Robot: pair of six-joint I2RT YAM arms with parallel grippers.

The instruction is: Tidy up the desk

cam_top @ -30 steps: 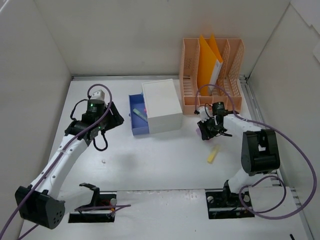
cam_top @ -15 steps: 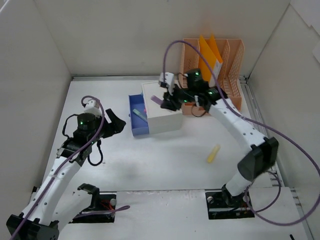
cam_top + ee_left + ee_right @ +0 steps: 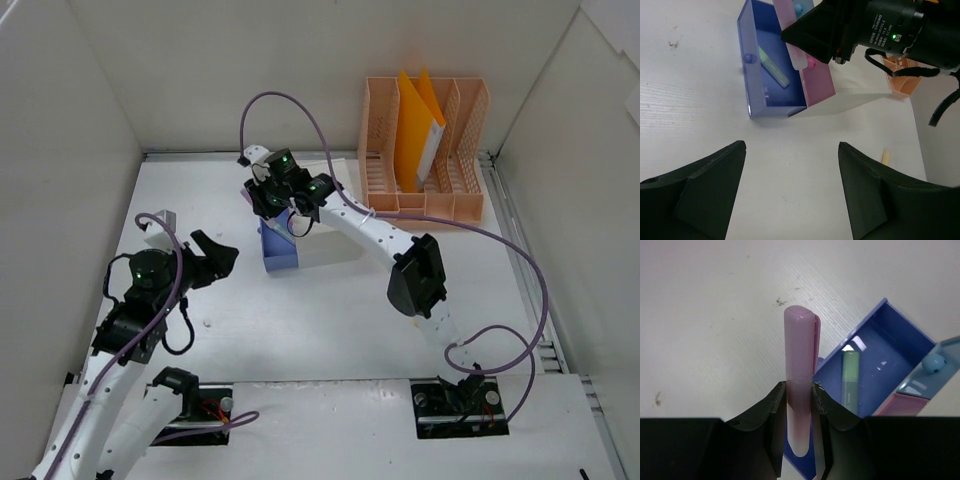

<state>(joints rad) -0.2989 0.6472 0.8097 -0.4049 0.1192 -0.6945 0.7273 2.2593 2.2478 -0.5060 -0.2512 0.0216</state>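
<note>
Under everything, filling the floor between the white walls, the counter (image 3: 330, 330) is matte white with a faint grain and a few dark scuffs. It looks only partly tidied.

One item seems put away: a pale green pen (image 3: 773, 66), a slim translucent stick, lies slantwise inside the open blue drawer (image 3: 775, 97). That drawer is a shallow tray of glossy, see-through plastic with a small ball knob on its front. Just above it a pink drawer (image 3: 817, 87) of the same make is shut.

The second item is in hand. The right jaws are clamped on a pink pen (image 3: 800, 350), a smooth, rounded cylinder with a clip along one side. It hangs above the drawer's corner, not yet inside.

By my reading, this pen has to be dropped in. After that, a short yellow pen (image 3: 885, 156) lying loose on the counter, well apart from the drawers, needs collecting, and the blue drawer needs pushing shut.

The left jaws are wide apart and empty, held high over the bare counter and facing the drawers.

At the back right, a peach rack (image 3: 470, 150) of slotted plastic holds a stiff orange folder (image 3: 415, 125) upright, so that corner looks in order.
</note>
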